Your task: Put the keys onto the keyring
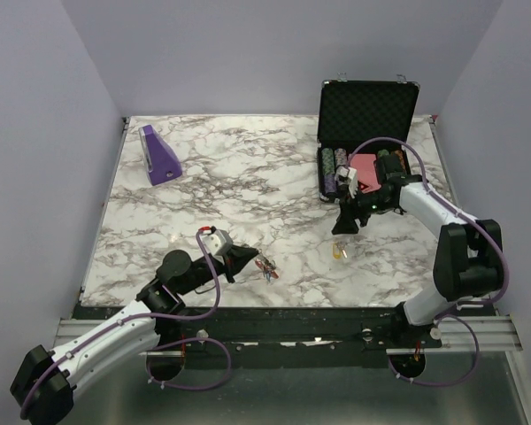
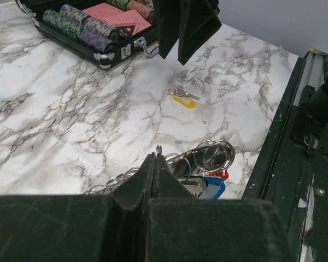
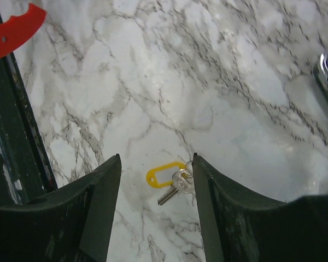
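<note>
Keyring [image 2: 197,176] just beside table [image 2: 71,125] edge

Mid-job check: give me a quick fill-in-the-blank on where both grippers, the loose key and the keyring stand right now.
1. The right gripper hangs with its jaws ___ above a loose key.
2. That key's plastic tag is ___.
3. The left gripper is ___ on a ring of the keyring.
4. The poker chip case sits at the far ___ corner of the table.
Missing words: open; yellow; shut; right.
</note>
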### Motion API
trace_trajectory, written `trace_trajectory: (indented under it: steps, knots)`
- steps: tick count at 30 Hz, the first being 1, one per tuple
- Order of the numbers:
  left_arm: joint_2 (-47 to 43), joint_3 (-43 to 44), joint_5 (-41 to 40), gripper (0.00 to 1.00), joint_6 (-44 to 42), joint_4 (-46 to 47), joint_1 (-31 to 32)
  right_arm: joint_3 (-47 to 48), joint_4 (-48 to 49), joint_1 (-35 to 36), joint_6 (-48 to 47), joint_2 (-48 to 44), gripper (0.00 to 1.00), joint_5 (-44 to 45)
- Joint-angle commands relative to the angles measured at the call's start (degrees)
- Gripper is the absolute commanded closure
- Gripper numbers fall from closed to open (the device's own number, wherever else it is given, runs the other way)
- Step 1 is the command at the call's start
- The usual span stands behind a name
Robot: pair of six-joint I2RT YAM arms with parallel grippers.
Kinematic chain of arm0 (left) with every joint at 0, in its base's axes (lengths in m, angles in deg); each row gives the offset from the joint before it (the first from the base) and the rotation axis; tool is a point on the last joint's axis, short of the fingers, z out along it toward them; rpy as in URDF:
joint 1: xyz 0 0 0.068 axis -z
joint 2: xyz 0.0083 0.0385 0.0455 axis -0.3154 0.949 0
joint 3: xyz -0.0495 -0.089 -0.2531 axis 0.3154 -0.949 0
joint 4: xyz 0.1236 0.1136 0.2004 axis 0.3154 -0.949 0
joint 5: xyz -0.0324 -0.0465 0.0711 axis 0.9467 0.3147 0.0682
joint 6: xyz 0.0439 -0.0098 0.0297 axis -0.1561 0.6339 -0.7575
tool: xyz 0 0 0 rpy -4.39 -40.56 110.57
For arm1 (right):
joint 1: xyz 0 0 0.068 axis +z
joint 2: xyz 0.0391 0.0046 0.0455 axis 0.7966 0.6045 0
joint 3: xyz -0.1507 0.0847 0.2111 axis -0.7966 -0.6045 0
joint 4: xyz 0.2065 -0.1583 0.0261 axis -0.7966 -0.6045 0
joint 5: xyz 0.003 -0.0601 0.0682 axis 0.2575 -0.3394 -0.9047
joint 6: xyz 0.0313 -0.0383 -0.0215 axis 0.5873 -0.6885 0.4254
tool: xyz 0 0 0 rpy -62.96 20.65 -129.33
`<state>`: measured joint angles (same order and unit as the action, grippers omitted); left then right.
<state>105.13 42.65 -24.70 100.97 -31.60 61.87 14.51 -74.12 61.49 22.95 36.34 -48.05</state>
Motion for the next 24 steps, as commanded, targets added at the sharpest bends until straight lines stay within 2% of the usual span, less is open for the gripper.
trace_trajectory:
  steps: [1, 3, 7, 15, 24]
  knots:
    - [-0.8, 1.3, 1.1, 1.00, -0.2, 1.1, -0.2, -1.7, 5.2, -4.0, 16.0, 3.2, 0.38, 6.2]
    - [-0.2, 1.6, 1.7, 1.00, -0.3, 0.9, -0.3, -1.9, 8.8, -5.3, 21.9, 3.6, 0.38, 9.0]
    - [0.2, 1.7, 2.4, 1.00, -0.3, 1.1, -0.3, -2.4, 10.0, -5.4, 24.0, 5.4, 0.41, 11.4]
    - [0.5, 1.2, 2.6, 1.00, -0.3, 1.7, -0.3, -0.2, 5.7, -4.8, 21.8, 11.6, 0.55, 10.6]
    - [0.9, 1.4, 2.5, 1.00, -0.6, 1.2, -0.3, 2.5, 2.1, -1.8, 19.4, 14.7, 0.55, 13.3]
